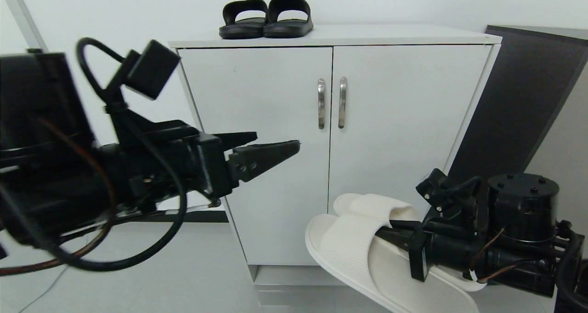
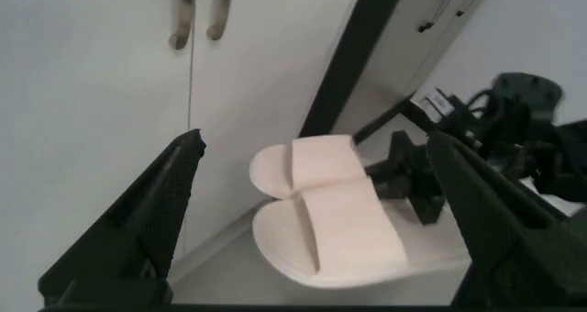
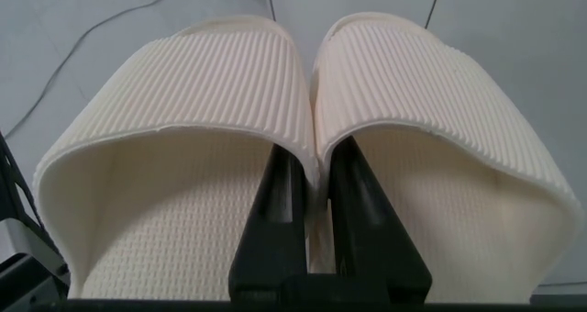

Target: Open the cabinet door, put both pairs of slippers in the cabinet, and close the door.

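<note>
We hold the white slippers (image 1: 349,244) low before the cabinet (image 1: 413,36), right gripper (image 1: 390,232) pinched on their touching inner strap walls; they look light, soft foam, apt to flex or slip, so the straps seem the best hold. The black slippers (image 1: 266,19) sit on top, and the closed doors (image 1: 257,97) bar the way while our left gripper (image 1: 275,142) hangs spread wide near the handles (image 1: 321,104)
</note>
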You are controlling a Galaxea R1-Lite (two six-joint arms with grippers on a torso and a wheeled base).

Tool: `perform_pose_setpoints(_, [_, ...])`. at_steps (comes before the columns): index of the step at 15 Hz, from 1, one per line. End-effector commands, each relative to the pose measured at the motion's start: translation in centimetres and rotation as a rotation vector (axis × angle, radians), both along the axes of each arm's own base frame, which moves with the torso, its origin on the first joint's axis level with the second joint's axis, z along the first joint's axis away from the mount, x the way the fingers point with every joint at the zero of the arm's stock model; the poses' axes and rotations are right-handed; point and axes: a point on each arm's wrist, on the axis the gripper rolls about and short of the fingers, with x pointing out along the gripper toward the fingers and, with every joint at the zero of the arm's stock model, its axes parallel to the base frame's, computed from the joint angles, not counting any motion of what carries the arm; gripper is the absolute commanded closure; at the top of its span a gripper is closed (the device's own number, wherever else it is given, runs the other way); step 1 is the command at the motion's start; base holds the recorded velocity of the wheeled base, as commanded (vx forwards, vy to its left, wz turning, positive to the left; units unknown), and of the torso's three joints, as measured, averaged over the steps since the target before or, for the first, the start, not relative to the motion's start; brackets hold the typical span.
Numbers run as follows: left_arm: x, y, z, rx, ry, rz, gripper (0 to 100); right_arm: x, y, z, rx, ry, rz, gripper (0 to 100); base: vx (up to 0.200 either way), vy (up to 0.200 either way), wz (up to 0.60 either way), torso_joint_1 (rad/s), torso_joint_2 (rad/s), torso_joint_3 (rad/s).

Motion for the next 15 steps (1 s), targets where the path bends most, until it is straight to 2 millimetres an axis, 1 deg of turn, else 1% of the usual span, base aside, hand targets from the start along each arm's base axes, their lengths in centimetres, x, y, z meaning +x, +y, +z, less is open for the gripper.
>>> perform_pose_setpoints(1, [3.8,-3.4,-1.3,0.021,0.032,-0.028,0,0.1,0.1,-0.2,-0.005,0.006,0.001,100,0.000,0.000,0.00,0.000,0.00,0.000])
perform_pose_setpoints(2, [4.5,-4.4,-1.3,0.018,0.030,-0.045,0,0.2,0.2,-0.3,-0.007,0.010,0.001,100,0.000,0.000,0.00,0.000,0.00,0.000])
perform_pose_setpoints(4, [5.4,-5.9,-0.5,0.003,0.011,-0.108,0,0.2,0.1,-0.3,-0.006,0.008,0.000,100,0.000,0.000,0.00,0.000,0.00,0.000])
perform_pose_setpoints(6, [6.5,-7.1,-0.2,-0.005,0.002,-0.151,0,0.2,0.1,-0.3,-0.006,0.007,0.000,100,0.000,0.000,0.00,0.000,0.00,0.000])
perform_pose_setpoints(7, [7.6,-8.1,0.0,-0.005,0.004,-0.174,0,0.2,0.1,-0.3,-0.006,0.007,0.000,100,0.000,0.000,0.00,0.000,0.00,0.000])
perform_pose_setpoints(8, [8.2,-8.7,0.1,-0.003,0.012,-0.193,0,0.2,0.1,-0.3,-0.006,0.007,0.000,100,0.000,0.000,0.00,0.000,0.00,0.000])
perform_pose_setpoints(11, [9.4,-9.6,0.8,-0.026,0.031,-0.287,0,0.2,0.1,-0.4,-0.007,0.010,0.000,100,0.000,0.000,0.00,0.000,0.00,0.000])
perform_pose_setpoints(13, [10.4,-10.2,1.0,-0.063,0.053,-0.304,0,0.2,0.2,-0.4,-0.008,0.011,0.001,100,0.000,0.000,0.00,0.000,0.00,0.000])
perform_pose_setpoints(15, [12.2,-10.8,0.5,-0.069,0.056,-0.283,0,0.2,0.1,-0.4,-0.009,0.012,0.000,100,0.000,0.000,0.00,0.000,0.00,0.000])
